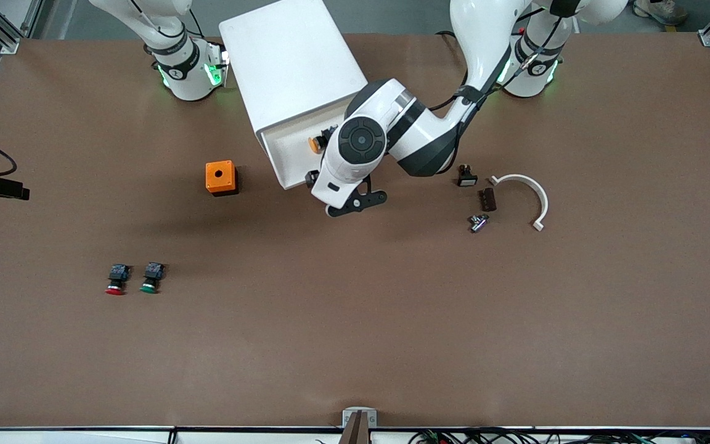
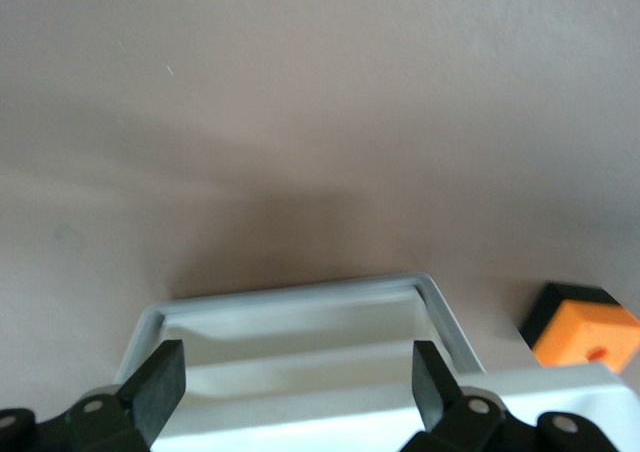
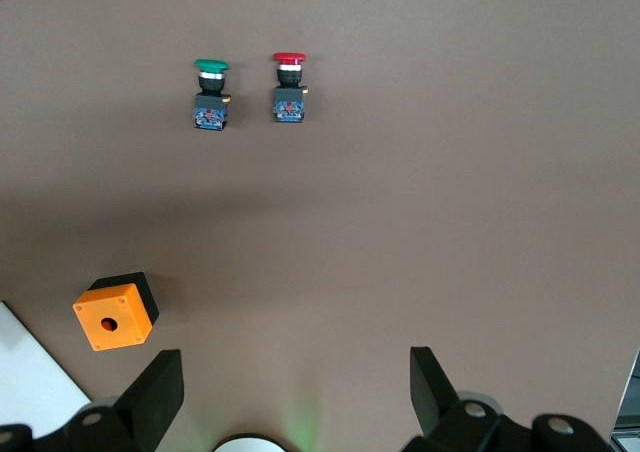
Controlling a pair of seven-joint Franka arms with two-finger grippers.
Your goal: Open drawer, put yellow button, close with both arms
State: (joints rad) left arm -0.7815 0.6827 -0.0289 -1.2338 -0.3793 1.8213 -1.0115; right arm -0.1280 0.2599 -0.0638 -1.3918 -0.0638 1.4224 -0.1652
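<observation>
The white cabinet (image 1: 293, 61) stands between the arm bases. Its top drawer (image 1: 281, 161) is pulled out toward the front camera, and the yellow button (image 1: 316, 144) lies in it. The left arm (image 1: 361, 142) reaches over the open drawer and hides part of it. In the left wrist view my left gripper (image 2: 295, 372) is open and empty over the drawer tray (image 2: 300, 297); the button does not show there. My right gripper (image 3: 295, 382) is open and empty, held high above the bare table; it shows at the left edge of the front view.
An orange box (image 1: 220, 177) with a hole stands beside the drawer toward the right arm's end. A red-capped button (image 1: 116, 280) and a green-capped button (image 1: 151, 279) lie nearer the front camera. Small parts (image 1: 477, 222) and a white curved piece (image 1: 530, 191) lie toward the left arm's end.
</observation>
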